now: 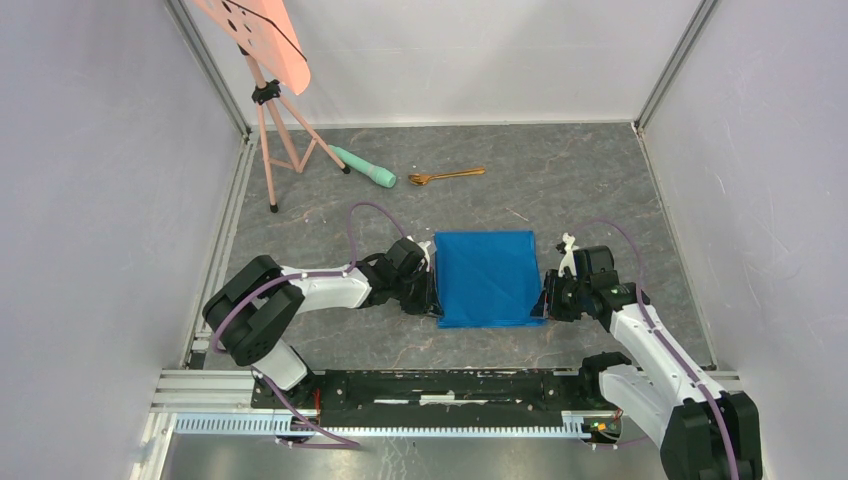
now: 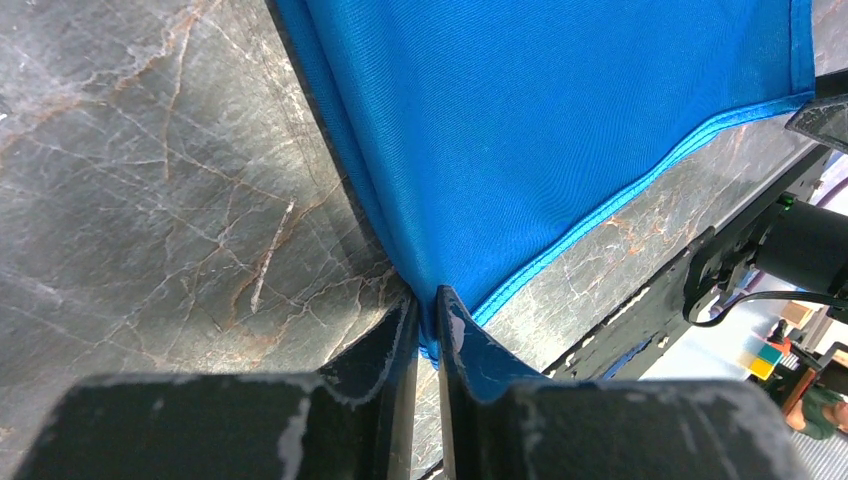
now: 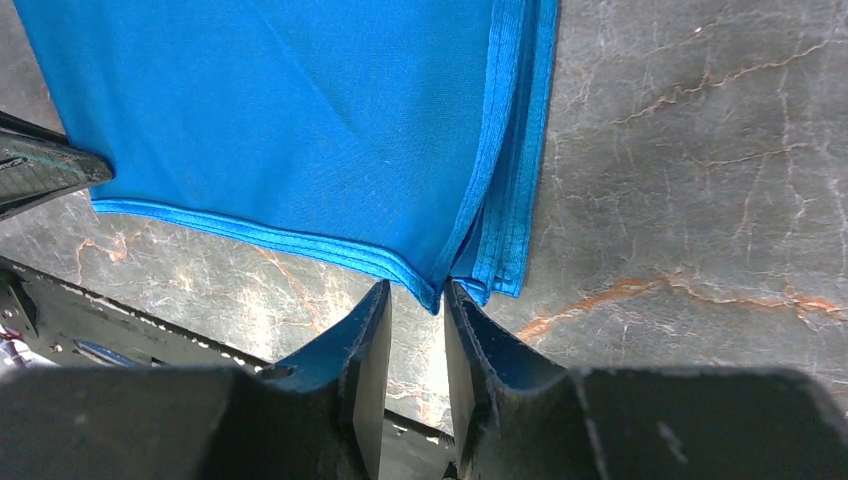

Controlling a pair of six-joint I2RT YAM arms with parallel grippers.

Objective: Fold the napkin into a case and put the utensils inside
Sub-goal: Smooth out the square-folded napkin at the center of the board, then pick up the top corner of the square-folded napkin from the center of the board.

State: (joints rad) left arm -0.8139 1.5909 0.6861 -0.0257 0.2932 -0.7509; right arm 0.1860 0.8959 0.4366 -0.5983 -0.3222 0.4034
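Note:
The bright blue napkin lies folded in layers on the grey marbled table between my two grippers. My left gripper is shut on its near left corner; in the left wrist view the cloth is pinched between the fingertips of the gripper. My right gripper is at the near right corner. In the right wrist view its jaws stand slightly apart, and the tip of the napkin's corner lies loose between them. A copper-gold spoon lies at the far middle. No other utensil is discernible.
A mint-green cylinder lies left of the spoon. A pink tripod stand stands at the far left. White walls with metal rails enclose the table. The arms' black base rail runs along the near edge.

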